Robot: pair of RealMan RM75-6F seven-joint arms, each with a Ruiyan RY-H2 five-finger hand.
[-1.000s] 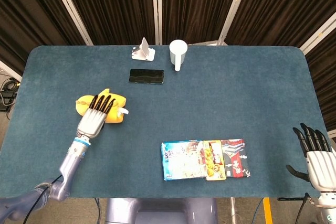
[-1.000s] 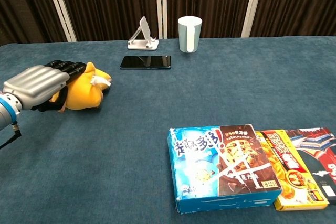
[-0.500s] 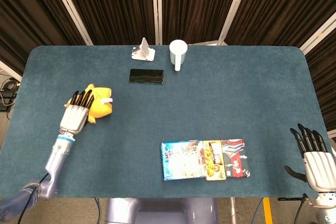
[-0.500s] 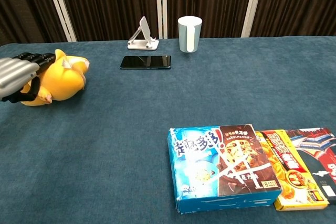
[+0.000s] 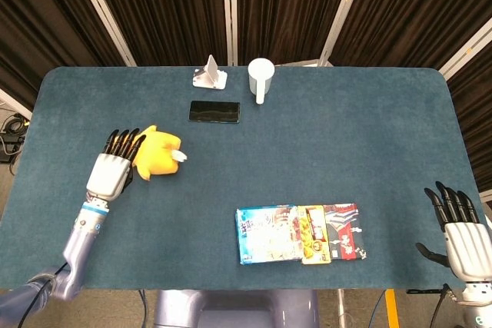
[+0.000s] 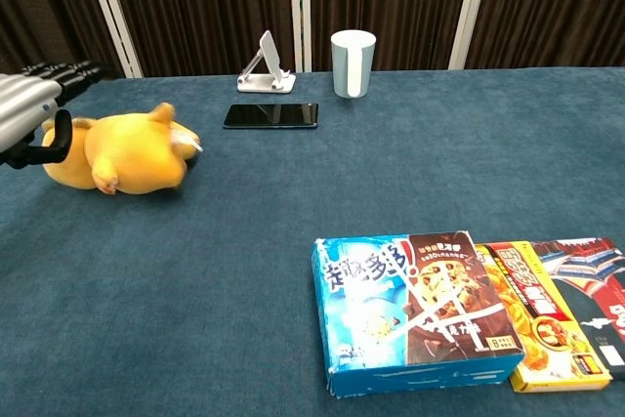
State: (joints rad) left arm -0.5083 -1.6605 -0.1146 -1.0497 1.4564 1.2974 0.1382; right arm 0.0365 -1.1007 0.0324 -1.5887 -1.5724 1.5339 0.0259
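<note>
At the far left of the blue table [image 5: 369, 136], the left hand [image 5: 110, 173] hovers with fingers half open, holding nothing, just beside a yellow plush toy [image 6: 127, 151] lying on its side. Further back sit a black phone [image 5: 214, 111], a white phone stand [image 5: 210, 74] and a white cup [image 5: 260, 79]. Near the front lie three snack boxes [image 5: 300, 233]. At far right, the right hand [image 5: 461, 237] is open and empty, over the table's front corner.
</note>
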